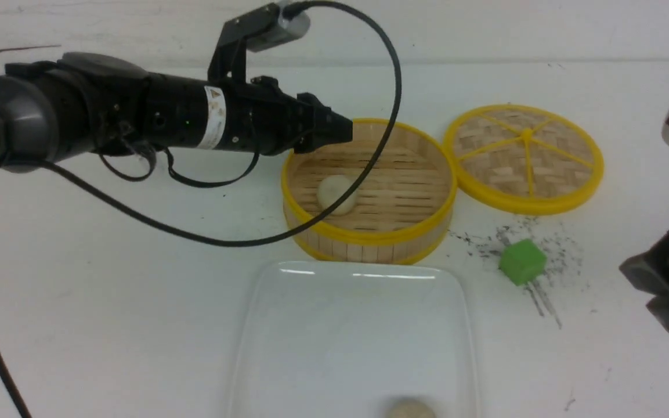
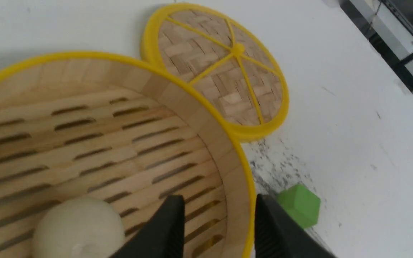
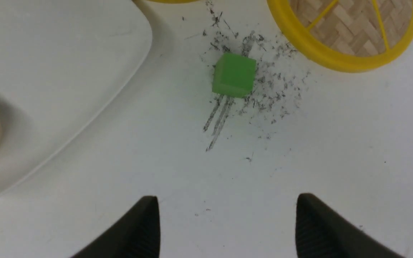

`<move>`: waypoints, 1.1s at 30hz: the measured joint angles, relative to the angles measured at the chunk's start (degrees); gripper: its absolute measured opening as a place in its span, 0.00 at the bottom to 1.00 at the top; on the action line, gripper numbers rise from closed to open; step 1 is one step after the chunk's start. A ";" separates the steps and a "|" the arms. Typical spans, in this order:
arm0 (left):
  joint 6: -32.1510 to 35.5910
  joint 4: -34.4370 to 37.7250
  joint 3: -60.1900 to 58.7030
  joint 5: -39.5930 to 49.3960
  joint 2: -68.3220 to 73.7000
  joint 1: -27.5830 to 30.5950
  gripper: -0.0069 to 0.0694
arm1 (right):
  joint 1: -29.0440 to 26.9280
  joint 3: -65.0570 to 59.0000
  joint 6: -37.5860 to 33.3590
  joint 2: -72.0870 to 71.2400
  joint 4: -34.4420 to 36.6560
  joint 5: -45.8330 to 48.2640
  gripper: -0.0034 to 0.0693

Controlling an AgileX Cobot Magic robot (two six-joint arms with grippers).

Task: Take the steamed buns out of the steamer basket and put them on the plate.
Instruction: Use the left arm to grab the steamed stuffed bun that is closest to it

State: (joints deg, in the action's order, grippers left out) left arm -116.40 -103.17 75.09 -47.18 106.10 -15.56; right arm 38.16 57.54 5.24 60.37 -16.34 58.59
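One bun (image 1: 337,194) in the basket (image 1: 369,237), the other bun (image 1: 409,410) on the plate (image 1: 340,337).
Half-open, empty left gripper (image 2: 219,197) hangs close beside the basket's bun, cable (image 1: 395,98) crossing it; lid (image 1: 524,157) and green cube (image 1: 521,261) lie beyond, toward the wide-open, empty right gripper (image 3: 226,197).

Bits we can't properly see

One steamed bun (image 1: 409,410) on the plate (image 1: 264,325) gets chopped by the bottom edge in the front view, and so does the plate. In the right wrist view that bun is just a blurry tan blob at the frame edge. The other bun (image 1: 331,191) has the black cable (image 1: 371,168) crossing it, and the left wrist view cuts off part of it. The right gripper (image 1: 659,284) is half out of frame up front, so we can't make out its fingers there.
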 joint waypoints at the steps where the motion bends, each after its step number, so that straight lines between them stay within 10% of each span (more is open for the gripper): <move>1: -0.70 0.00 0.00 -1.50 0.21 0.00 0.49 | 0.00 -0.01 0.00 0.00 -0.13 0.00 0.73; 22: 5.23 -0.40 0.00 -7.67 -28.73 0.00 0.35 | 0.00 -0.06 0.00 0.00 -1.16 -2.81 0.73; 33: 6.03 0.77 0.27 24.10 -34.36 0.00 0.36 | 0.00 -0.08 1.84 0.00 -0.31 -2.75 0.73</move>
State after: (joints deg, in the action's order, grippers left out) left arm -110.37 -102.39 75.36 -23.09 71.74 -15.56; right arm 38.16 57.47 7.08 60.37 -16.65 55.84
